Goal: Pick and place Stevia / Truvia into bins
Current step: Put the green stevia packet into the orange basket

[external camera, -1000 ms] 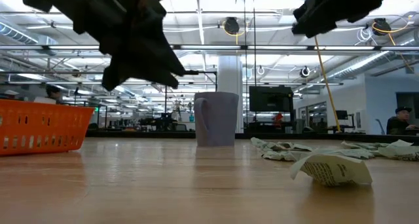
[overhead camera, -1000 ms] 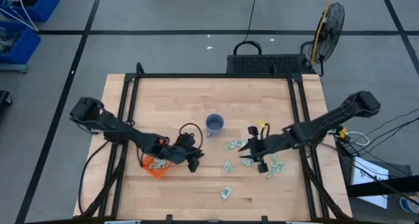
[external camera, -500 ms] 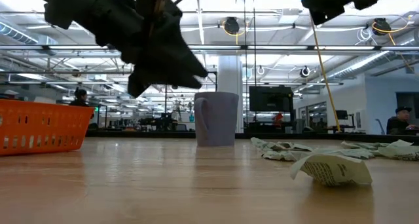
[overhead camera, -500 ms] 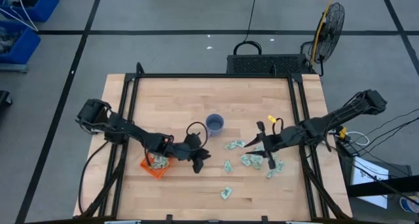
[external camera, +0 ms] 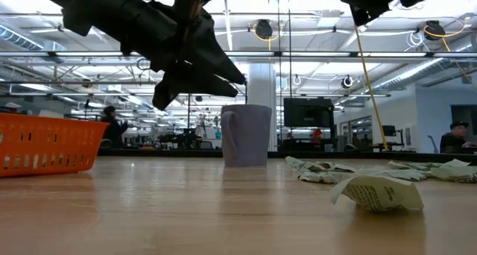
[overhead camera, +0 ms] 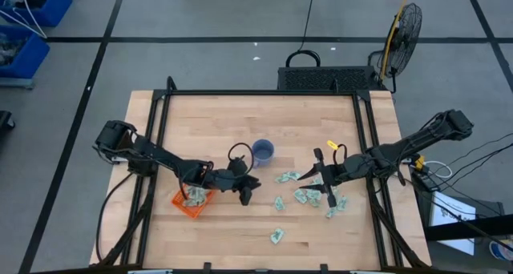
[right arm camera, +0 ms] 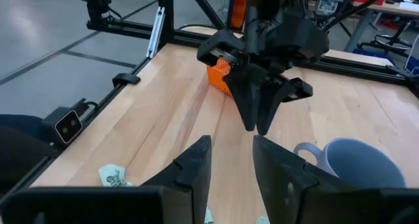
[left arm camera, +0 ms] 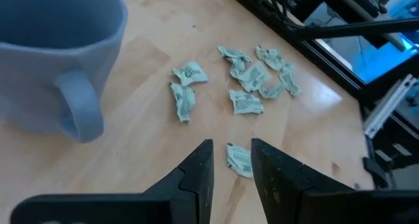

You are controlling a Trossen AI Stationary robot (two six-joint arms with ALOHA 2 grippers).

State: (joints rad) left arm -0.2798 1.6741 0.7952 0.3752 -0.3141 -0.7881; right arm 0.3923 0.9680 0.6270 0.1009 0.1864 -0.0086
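Bright, even overhead light, ceiling lamps glare in the low view — near mug (left arm camera: 55, 67) blurred

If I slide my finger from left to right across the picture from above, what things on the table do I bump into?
orange bin → left gripper → blue-grey mug → lone packet near the front edge → right gripper → packets at the right end of the pile
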